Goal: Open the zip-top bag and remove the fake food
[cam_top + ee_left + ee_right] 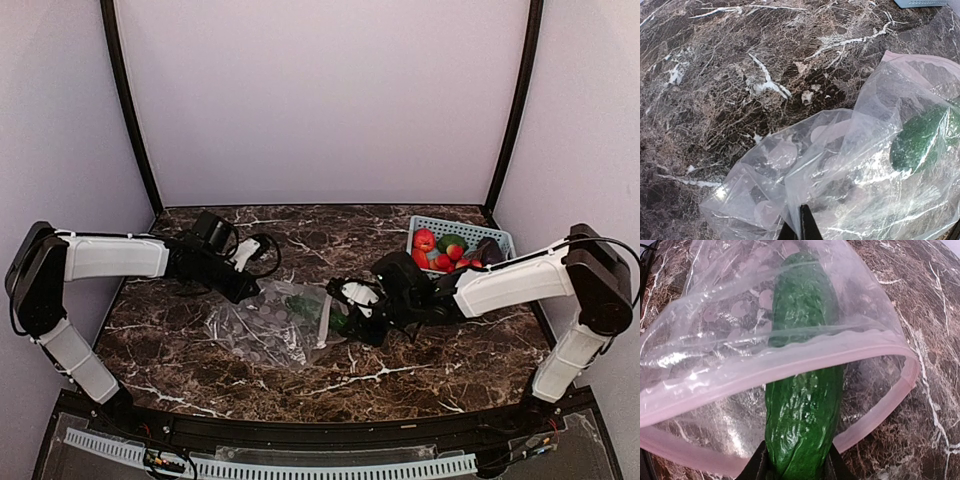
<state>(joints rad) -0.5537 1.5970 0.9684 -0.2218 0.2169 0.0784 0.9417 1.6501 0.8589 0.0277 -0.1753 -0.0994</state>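
Ahead of my right gripper (795, 472) the zip-top bag (790, 360) mouth sags over the cucumber (802, 410); bare table (932, 340) lies open rightward.

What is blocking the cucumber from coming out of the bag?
Nothing solid that I can see. The right gripper holds the cucumber by its near end, already outside the bag's open mouth. Only the upper zip edge lies across its middle; the left gripper pinches the bag's other end.
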